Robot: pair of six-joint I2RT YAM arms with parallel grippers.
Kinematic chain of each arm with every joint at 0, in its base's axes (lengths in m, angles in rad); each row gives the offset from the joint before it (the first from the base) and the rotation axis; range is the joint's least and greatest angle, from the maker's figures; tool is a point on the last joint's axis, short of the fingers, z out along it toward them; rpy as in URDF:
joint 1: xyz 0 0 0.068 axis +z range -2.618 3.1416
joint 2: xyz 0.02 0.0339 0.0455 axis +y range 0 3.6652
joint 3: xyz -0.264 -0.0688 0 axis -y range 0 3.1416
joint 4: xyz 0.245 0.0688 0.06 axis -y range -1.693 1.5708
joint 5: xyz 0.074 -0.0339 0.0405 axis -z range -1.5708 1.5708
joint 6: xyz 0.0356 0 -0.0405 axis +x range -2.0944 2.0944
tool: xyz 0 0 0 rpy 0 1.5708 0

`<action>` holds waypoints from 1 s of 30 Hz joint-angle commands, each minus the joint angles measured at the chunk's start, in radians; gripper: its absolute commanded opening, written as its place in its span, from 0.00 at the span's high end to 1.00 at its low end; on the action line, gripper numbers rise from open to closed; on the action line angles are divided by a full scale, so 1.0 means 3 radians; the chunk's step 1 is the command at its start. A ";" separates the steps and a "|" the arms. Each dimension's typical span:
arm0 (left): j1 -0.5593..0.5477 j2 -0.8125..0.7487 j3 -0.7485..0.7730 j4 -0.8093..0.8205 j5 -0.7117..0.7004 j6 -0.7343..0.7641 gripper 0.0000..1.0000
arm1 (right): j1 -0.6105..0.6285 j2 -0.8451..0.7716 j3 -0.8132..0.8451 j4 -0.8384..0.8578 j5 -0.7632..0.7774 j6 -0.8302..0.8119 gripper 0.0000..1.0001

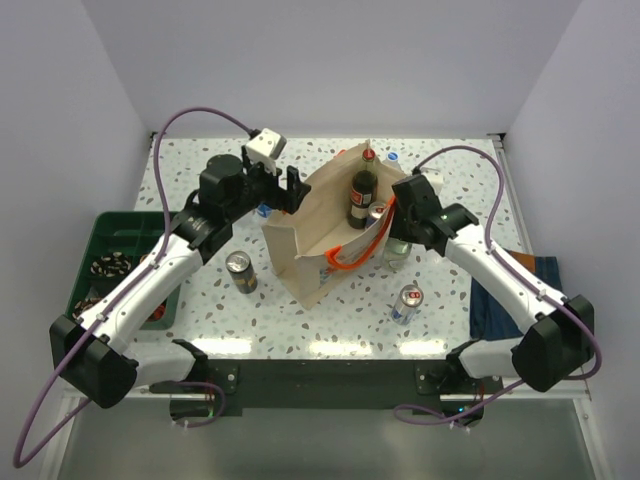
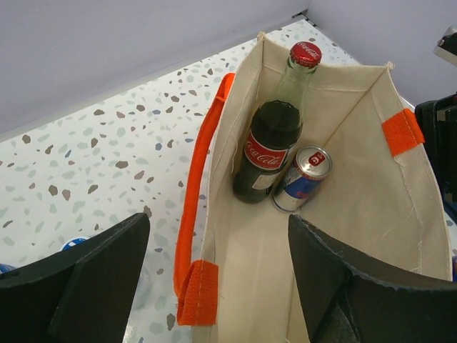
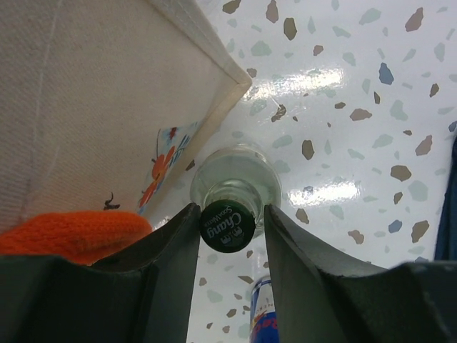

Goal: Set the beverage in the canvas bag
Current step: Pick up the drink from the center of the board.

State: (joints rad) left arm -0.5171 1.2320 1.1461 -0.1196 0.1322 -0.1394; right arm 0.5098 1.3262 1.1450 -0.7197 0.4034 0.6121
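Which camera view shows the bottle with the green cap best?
The right wrist view: the green-capped bottle stands within the right hand, cap lettering readable. The top external view shows only part of its clear body beside the canvas bag. The left wrist view misses it.

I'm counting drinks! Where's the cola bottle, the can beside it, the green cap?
cola bottle [image 2: 265, 151], left wrist view, red label
can [image 2: 314, 161], left wrist view, its top
green cap [image 3: 227, 226], right wrist view, its middle
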 commanded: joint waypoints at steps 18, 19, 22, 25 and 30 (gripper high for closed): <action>0.0026 -0.0134 -0.0088 0.0153 0.0091 -0.0072 0.16 | -0.0007 0.0069 0.0090 -0.0234 0.0230 0.0118 1.00; 0.0026 -0.0139 -0.0073 0.0153 0.0101 -0.0067 0.16 | -0.0002 0.0054 0.0135 -0.0250 0.0240 0.0118 1.00; 0.0026 -0.0139 -0.0011 0.0102 0.0249 -0.0047 0.16 | -0.0002 0.0018 0.0258 -0.0331 0.0286 0.0097 1.00; 0.0026 -0.0113 0.0065 0.0031 0.0632 0.0009 0.17 | -0.0007 -0.0028 0.0411 -0.0439 0.0347 0.0056 1.00; -0.0015 -0.0067 0.0152 -0.0189 0.1149 0.0091 0.18 | -0.0007 -0.0059 0.0647 -0.0633 0.0404 0.0031 1.00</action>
State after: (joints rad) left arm -0.5163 1.2171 1.1332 -0.1417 0.3153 -0.1398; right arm 0.5098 1.3510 1.2121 -0.8913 0.4534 0.6289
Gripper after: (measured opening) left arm 0.827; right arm 0.361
